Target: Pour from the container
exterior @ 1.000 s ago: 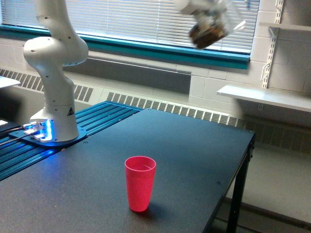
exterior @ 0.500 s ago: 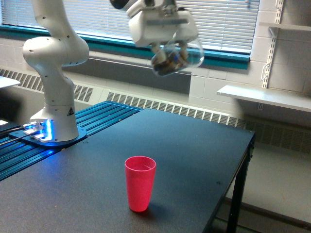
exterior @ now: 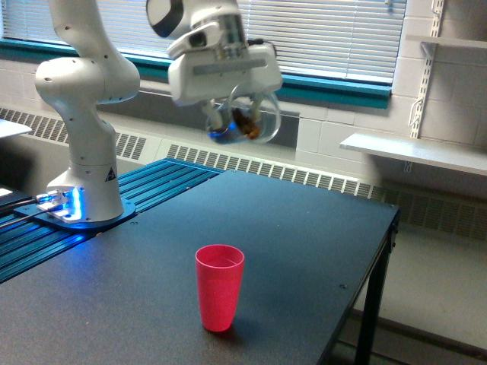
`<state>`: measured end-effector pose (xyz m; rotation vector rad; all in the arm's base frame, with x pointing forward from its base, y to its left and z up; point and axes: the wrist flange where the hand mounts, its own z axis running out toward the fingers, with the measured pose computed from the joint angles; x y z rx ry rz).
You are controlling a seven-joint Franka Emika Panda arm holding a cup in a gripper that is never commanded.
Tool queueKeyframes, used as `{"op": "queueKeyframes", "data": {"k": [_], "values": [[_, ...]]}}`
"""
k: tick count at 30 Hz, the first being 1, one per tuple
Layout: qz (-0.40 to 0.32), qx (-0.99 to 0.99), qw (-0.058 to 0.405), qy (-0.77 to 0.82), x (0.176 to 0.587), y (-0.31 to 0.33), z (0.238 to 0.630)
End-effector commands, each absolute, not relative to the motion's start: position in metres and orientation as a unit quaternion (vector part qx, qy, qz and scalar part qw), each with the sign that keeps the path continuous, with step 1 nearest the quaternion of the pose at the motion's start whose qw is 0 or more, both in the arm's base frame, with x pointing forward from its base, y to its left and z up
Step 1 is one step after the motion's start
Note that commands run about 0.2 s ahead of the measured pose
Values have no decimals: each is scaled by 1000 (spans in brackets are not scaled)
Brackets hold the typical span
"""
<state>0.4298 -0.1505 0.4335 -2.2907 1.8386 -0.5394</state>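
White end effector (exterior: 237, 114) clamps small clear rounded container (exterior: 247, 122) w/ dark contents, held high above dark surface (exterior: 304, 228), tilted. Opaque red plastic cup (exterior: 220, 287) stands upright below, well apart: probable pour target.

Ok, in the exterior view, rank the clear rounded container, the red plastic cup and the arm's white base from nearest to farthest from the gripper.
1. Clear rounded container: held in the gripper, with dark contents inside.
2. Red plastic cup: upright on the black table, below the gripper.
3. Arm's white base: toward the exterior view's left, on the table's far side; roughly as far as the cup, too close to call.
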Motion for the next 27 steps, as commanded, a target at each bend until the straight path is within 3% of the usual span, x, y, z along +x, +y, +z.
{"op": "queueKeyframes", "data": {"k": [1, 27], "values": [[-169, -749, 85, 635, 417, -170, 420], [-89, -725, 97, 676, 397, -214, 343]]}}
